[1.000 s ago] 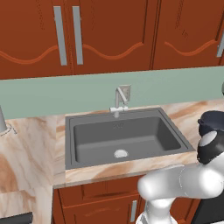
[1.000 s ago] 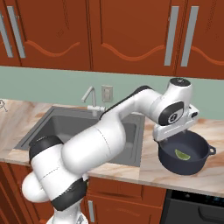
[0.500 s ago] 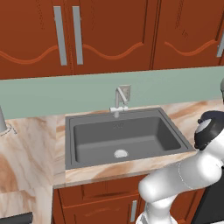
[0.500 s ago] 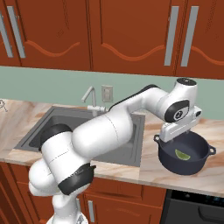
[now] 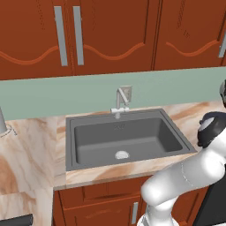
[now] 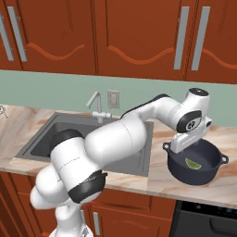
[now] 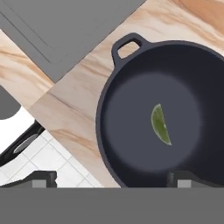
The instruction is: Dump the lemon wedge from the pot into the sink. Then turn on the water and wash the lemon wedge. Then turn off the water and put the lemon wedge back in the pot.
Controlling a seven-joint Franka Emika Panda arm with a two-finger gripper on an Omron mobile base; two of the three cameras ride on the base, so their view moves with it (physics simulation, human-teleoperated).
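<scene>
Marble counter [image 6: 217, 187] under red cabinets: nothing done yet, lemon wedge [image 7: 160, 124] lies in the pot [image 6: 194, 162] at right of frame, sink [image 5: 126, 140] dry (faucet off), tool [image 6: 185, 142] spread wide above the pot rim, gripping nothing.

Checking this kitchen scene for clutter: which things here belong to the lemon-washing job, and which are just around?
Job: pot, lemon wedge inside it, sink, faucet, open gripper over the pot.
Around: cabinets, wall outlet.
</scene>
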